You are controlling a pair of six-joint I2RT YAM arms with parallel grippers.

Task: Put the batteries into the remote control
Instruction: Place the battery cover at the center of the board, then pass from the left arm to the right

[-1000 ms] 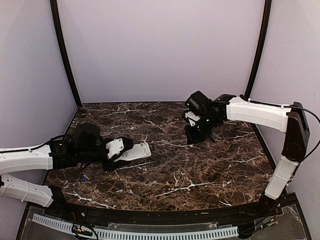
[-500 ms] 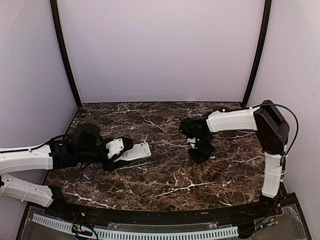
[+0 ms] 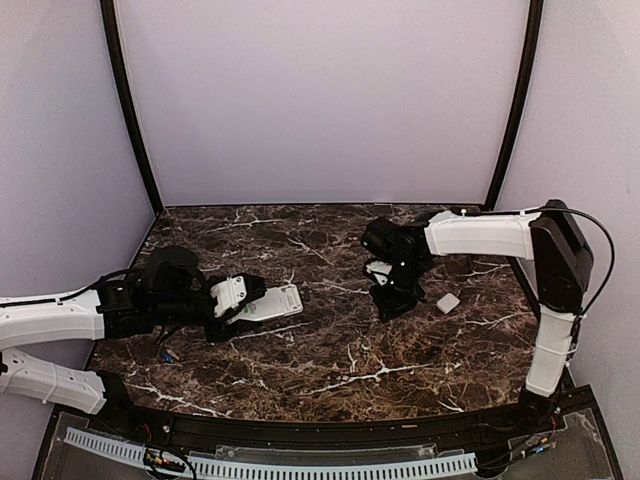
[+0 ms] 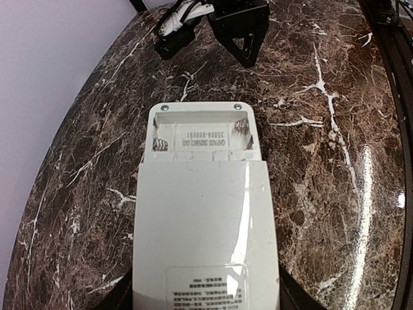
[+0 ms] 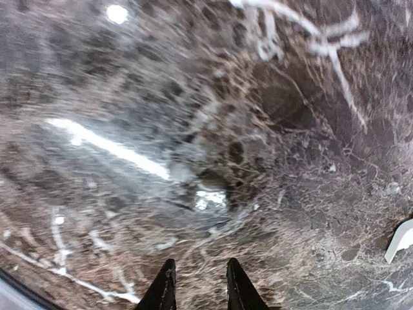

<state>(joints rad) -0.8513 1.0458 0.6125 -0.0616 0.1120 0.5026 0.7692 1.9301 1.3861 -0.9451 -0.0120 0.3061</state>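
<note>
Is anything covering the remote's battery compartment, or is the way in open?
Nothing visible does. The remote control, held by the left gripper, shows its battery compartment open and empty. A small white piece, possibly the cover, lies on the table near the right gripper.

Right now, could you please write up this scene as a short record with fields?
remote control: back up, battery bay open and empty
left fingers: shut on the remote control
right fingers: slightly apart, empty, over the table
white cover piece: flat on the table, beside the right fingers
battery: blue speck on the table by the left arm
</note>
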